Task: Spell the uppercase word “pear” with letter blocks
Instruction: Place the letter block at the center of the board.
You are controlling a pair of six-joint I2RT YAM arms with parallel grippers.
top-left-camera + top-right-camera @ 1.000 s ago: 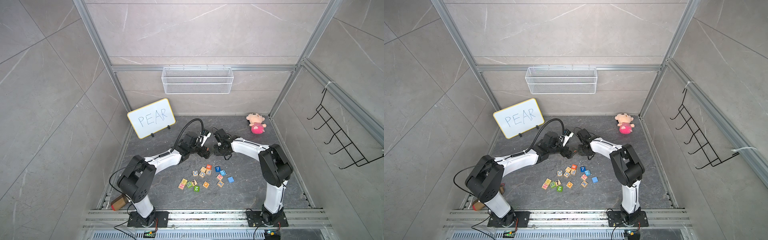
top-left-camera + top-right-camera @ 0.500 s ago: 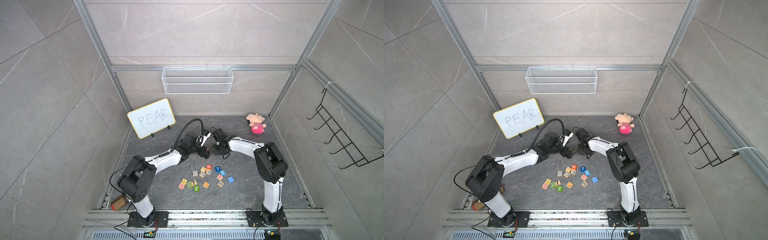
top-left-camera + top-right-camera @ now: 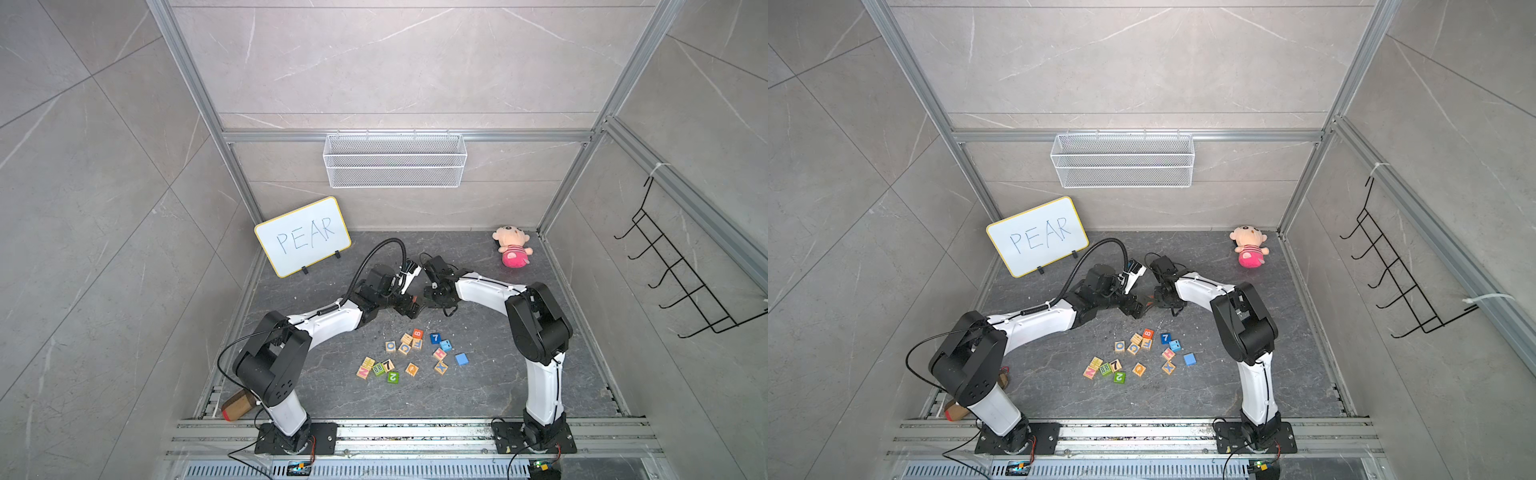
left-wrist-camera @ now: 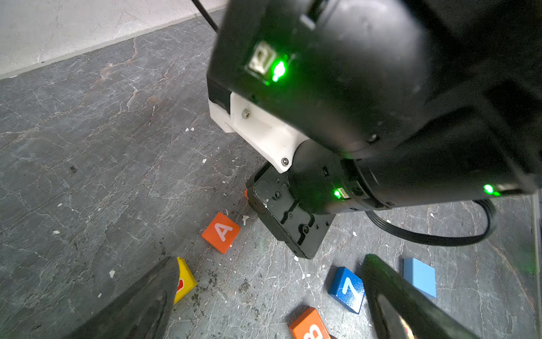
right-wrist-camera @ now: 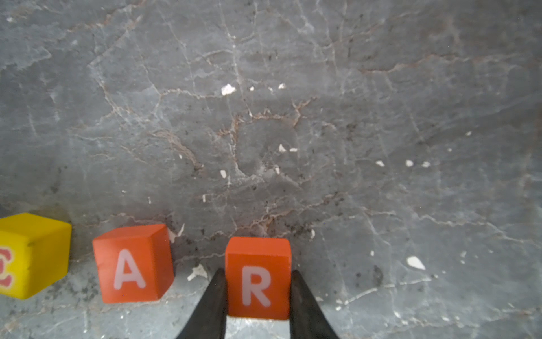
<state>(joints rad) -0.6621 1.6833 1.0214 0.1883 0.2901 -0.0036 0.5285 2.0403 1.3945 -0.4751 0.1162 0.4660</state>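
right arm [image 3: 538, 322] elbow swung inward and farther back

I have left arm [image 3: 328, 322] reaching low from its base, black elbow bent, white forearm angled inward. On it, left gripper [image 4: 271, 261] spread wide, nothing between its fingers [image 4: 146, 293]. I have right arm [image 3: 490, 291] mirroring: lower link upright off base, white forearm reaching inward, wrist pitched down. I read right gripper [image 5: 257, 273] as clamped on R block [image 5: 258, 296], both fingers [image 5: 211, 299] flat against its sides. In both top views wrists sit close together, facing each other.
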